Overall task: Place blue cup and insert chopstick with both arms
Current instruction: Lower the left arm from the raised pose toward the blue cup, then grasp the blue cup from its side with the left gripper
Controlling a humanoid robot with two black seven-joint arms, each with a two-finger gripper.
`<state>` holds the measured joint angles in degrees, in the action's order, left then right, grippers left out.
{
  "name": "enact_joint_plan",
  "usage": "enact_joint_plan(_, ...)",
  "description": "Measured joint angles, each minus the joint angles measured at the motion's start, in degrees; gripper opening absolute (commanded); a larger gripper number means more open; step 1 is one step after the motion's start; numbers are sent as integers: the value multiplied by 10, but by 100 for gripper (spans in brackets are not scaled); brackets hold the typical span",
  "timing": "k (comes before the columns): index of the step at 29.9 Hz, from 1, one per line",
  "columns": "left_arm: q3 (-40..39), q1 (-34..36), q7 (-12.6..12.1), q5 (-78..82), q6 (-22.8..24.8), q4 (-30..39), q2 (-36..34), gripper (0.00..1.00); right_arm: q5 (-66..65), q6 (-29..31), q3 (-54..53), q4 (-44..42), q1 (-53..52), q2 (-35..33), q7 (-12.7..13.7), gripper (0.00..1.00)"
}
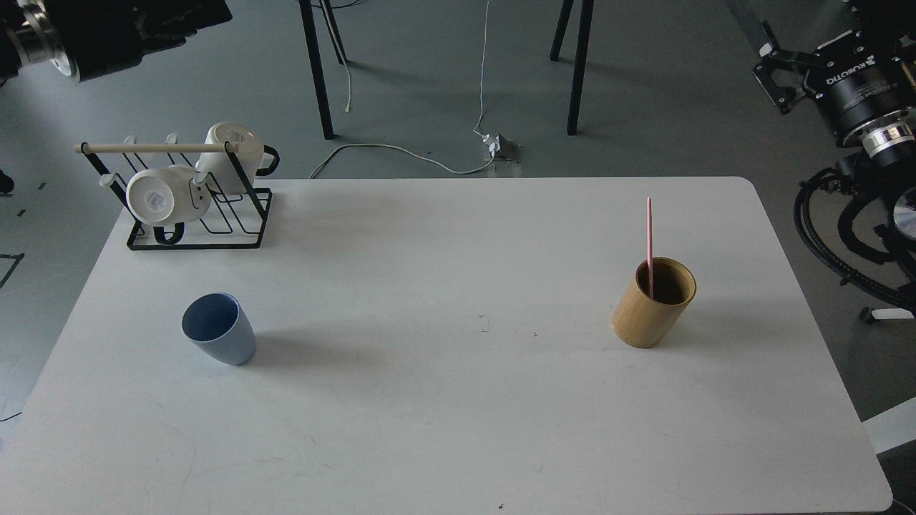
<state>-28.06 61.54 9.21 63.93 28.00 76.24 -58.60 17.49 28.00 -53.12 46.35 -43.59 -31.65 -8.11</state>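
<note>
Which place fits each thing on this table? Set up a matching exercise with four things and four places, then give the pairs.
Things:
1. blue cup
2. chopstick
3. bamboo holder
4. white mugs

Places:
A. hung on the black wire rack
B. table's right side, upright
C. standing inside the bamboo holder
D. table's left side, standing alone

Pairs: 1-D, 2-C, 3-B, 4-A

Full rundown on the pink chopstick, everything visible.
The chopstick is a single thin, straight pink stick, smooth and plain; its material is unclear. It stands nearly upright in the tan bamboo cylinder on the right half of the white table, its lower end hidden inside, its upper part rising well above the rim. Only the cylinder touches it; no gripper is near.
</note>
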Motion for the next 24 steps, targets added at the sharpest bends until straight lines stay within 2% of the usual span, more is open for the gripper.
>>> enact_joint_plan(3, 14, -24, 1, 63, 0, 20, -24, 84, 0, 0, 0, -1, 2, 0, 0, 99)
enact_joint_plan(6, 33, -48, 1, 113, 0, 30, -37, 77, 0, 0, 0, -1, 2, 0, -1, 100)
enact_joint_plan(11, 79, -82, 1, 217, 0, 33, -43, 76, 0, 0, 0, -1, 2, -1, -1, 99)
enact_joint_plan(14, 113, -99, 1, 255, 0, 32, -44, 72, 0, 0, 0, -1, 2, 0, -1, 99)
enact_joint_plan(19, 153, -106, 3, 312, -9, 26, -45, 66, 0, 0, 0, -1, 2, 1, -1, 99)
enact_joint_plan(24, 176, -110, 19, 331, -20, 20, -45, 60, 0, 0, 1, -1, 2, 4, -1, 99)
